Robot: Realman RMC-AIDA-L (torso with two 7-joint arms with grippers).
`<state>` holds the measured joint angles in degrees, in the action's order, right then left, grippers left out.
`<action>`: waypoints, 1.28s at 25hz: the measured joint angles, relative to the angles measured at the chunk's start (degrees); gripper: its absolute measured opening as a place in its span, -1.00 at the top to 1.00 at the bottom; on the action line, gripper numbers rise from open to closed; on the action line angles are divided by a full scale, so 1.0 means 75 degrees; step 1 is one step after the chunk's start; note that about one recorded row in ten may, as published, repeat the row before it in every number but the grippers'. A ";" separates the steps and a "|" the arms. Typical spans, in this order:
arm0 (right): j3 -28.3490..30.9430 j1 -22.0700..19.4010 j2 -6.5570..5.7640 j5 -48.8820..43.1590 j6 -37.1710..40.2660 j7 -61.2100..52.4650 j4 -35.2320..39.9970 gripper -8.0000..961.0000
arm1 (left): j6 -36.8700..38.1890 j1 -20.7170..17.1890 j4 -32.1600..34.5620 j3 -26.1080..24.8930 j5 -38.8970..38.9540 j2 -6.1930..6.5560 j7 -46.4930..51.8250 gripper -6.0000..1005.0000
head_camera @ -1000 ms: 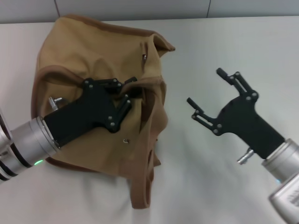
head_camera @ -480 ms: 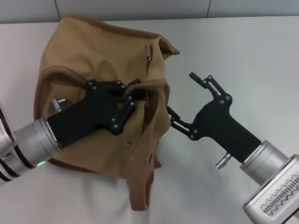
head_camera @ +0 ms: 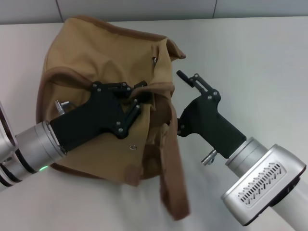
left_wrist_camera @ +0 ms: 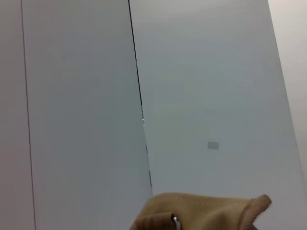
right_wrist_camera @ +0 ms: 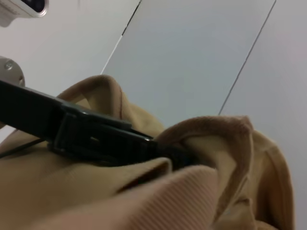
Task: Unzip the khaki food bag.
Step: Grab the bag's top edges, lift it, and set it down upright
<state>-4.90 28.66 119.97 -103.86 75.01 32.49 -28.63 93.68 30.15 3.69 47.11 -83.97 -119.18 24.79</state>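
Note:
The khaki food bag (head_camera: 96, 53) lies crumpled on the white table, with brown edging and a wide handle (head_camera: 171, 178) trailing toward the front. A small metal piece (head_camera: 154, 59) shows near its top right, and a snap (head_camera: 131, 147) lower down. My left gripper (head_camera: 139, 94) lies across the bag's middle, shut on a fold of its fabric. My right gripper (head_camera: 177, 98) is open against the bag's right side, with one finger (head_camera: 185, 77) free above and the other hidden behind the fabric. The right wrist view shows the left gripper's black fingers (right_wrist_camera: 96, 139) on the bag (right_wrist_camera: 211, 139).
The white table (head_camera: 250, 57) extends to the right of the bag. A grey wall panel (head_camera: 144, 8) runs along the back. The left wrist view shows mostly wall, with the bag's top edge (left_wrist_camera: 201, 211) low in it.
My right gripper has moved left from the open table up to the bag's right side. The bag's handle has swung toward the right. My left gripper has stayed on the fabric.

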 joint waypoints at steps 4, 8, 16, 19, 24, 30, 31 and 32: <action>0.0038 0.0014 0.0000 -0.0186 -0.0089 -0.0022 -0.0047 -0.52 | 0.0009 -0.0025 0.0000 0.0000 0.0002 0.0000 -0.0001 0.82; 0.0161 0.0028 0.0000 -0.0223 -0.0119 -0.0032 -0.0116 -0.18 | 0.0016 -0.0029 0.0000 0.0042 0.0006 0.0000 -0.0001 0.82; 0.0293 0.0112 0.0001 -0.0227 -0.0145 -0.0338 -0.0186 0.24 | 0.0019 -0.0038 -0.0020 0.0083 0.0005 0.0000 -0.0001 0.82; 0.0316 0.0117 0.0000 -0.0230 -0.0147 -0.0344 -0.0189 0.51 | 0.0019 -0.0056 -0.0023 0.0083 0.0005 -0.0001 -0.0001 0.82; 0.0320 0.0080 0.0001 -0.0239 -0.0147 -0.0342 -0.0186 0.87 | 0.0071 -0.0067 -0.0026 0.0082 0.0005 0.0000 0.0000 0.83; 0.0348 0.0043 0.0001 -0.0232 -0.0146 -0.0341 -0.0163 0.98 | 0.0451 -0.0093 -0.0121 -0.0134 0.0078 0.0001 -0.0001 0.83; 0.0348 0.0036 0.0001 -0.0217 -0.0141 -0.0341 -0.0161 0.98 | 0.0522 -0.0100 -0.0167 -0.0267 0.0079 0.0001 -0.0003 0.83; 0.0349 0.0025 0.0001 -0.0199 -0.0130 -0.0342 -0.0158 0.98 | 0.0590 -0.0105 -0.0219 -0.0405 0.0079 0.0000 -0.0003 0.83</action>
<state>-2.28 28.85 119.97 -105.35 74.04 29.93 -29.81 98.10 29.36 2.05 44.07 -83.38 -119.18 24.77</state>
